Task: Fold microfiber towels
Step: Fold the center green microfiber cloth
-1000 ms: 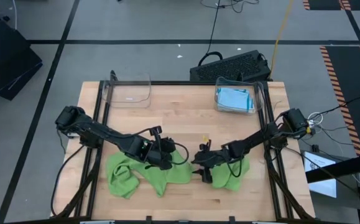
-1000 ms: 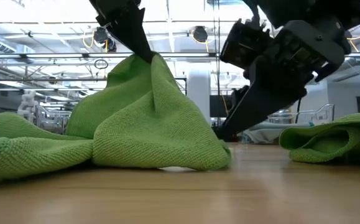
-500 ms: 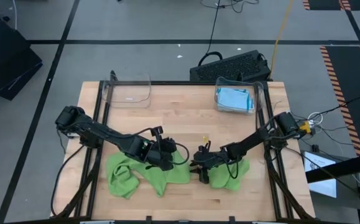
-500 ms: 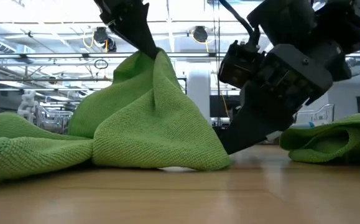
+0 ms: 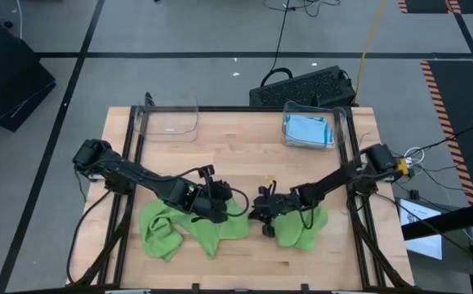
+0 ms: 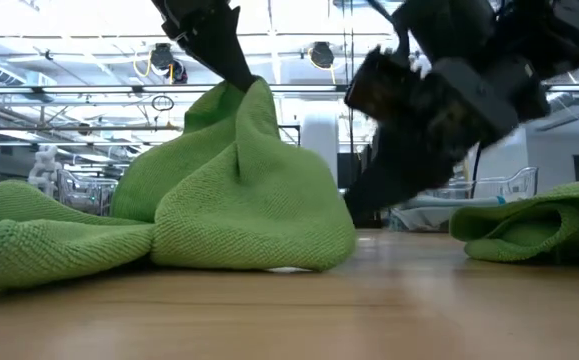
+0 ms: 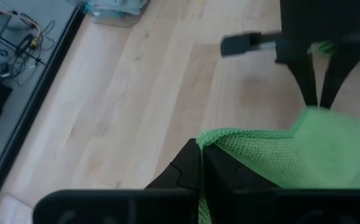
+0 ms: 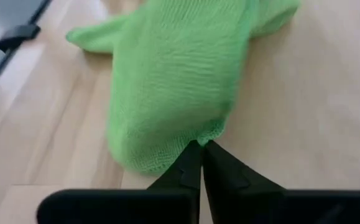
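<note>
Near table edge: big lime green towel lies crumpled left of centre, one corner pulled up into a peak. Left claw pressed together, pinching that raised corner. Right claw closed on the towel's edge at its right end, just above the table. Second green towel bunched beside it to the right, under the right arm. Far right corner: clear bin with light blue towels inside. Far left: another clear bin.
</note>
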